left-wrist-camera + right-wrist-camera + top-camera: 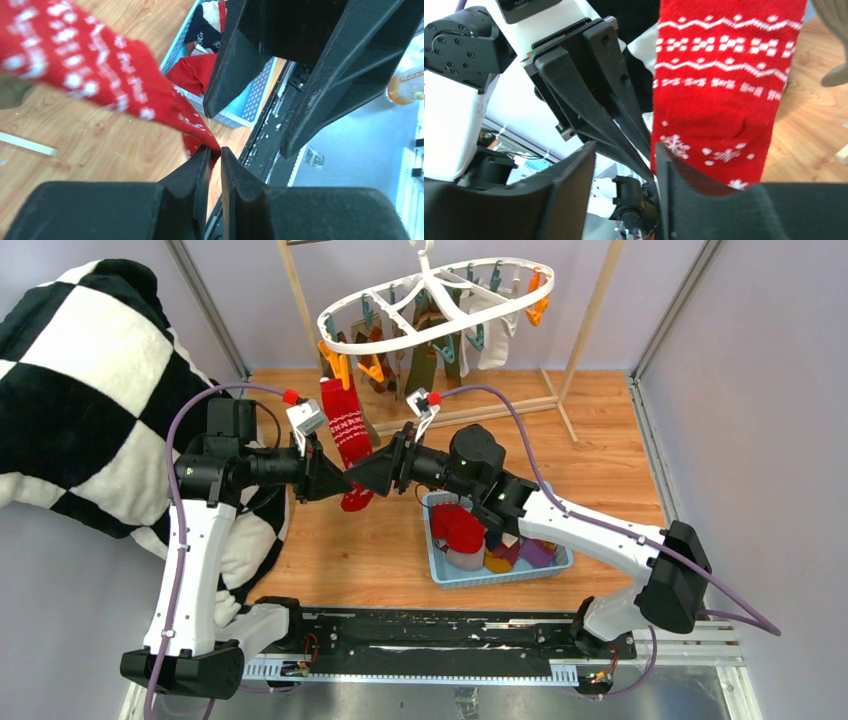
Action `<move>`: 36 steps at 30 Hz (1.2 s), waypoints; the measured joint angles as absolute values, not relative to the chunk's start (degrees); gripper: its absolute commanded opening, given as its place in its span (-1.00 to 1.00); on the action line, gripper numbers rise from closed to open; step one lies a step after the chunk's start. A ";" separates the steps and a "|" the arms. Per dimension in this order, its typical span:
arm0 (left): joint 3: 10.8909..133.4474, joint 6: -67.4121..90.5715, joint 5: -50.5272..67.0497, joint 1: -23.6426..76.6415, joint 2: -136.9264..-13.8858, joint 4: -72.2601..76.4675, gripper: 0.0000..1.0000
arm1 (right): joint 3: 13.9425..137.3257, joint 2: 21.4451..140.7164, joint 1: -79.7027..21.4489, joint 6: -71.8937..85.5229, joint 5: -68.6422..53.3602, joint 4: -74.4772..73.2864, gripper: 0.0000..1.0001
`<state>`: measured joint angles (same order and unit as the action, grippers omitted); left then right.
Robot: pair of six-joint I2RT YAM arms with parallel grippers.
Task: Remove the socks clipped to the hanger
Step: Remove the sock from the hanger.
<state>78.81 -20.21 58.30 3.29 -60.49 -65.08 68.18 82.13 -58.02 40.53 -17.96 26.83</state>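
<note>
Your left fingers (197, 172) clamp the red sock (100, 75) at its lower end. Your right fingers (574, 180) stand apart. Pull steadily down, away from the hanger (395, 344).

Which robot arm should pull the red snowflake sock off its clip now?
Left. The left gripper pinches the lower end of the red knitted sock with white snowflakes, so it can probably tug it down. The right gripper is open beside the sock, gripping nothing.
</note>
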 measured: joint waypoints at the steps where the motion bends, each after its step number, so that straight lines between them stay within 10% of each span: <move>1: 78.72 -20.45 58.17 3.31 -60.47 -65.06 -0.86 | 68.12 81.97 -57.67 41.12 -17.93 26.96 0.31; 20: 75.42 -19.03 63.09 3.36 -57.76 -64.97 -1.00 | 64.29 83.77 -46.26 49.12 -25.15 38.00 0.83; 27: 75.42 -17.96 65.65 3.38 -57.56 -64.93 -1.00 | 65.32 95.24 -46.22 60.45 -31.53 55.09 -0.06; 31: 75.44 -17.98 65.17 3.38 -57.58 -64.84 0.34 | 65.49 95.61 -46.22 64.49 -33.01 61.56 -0.85; 36: 78.15 -17.54 62.83 3.51 -59.33 -65.43 0.75 | 65.49 93.25 -46.22 65.25 -33.50 63.11 -1.00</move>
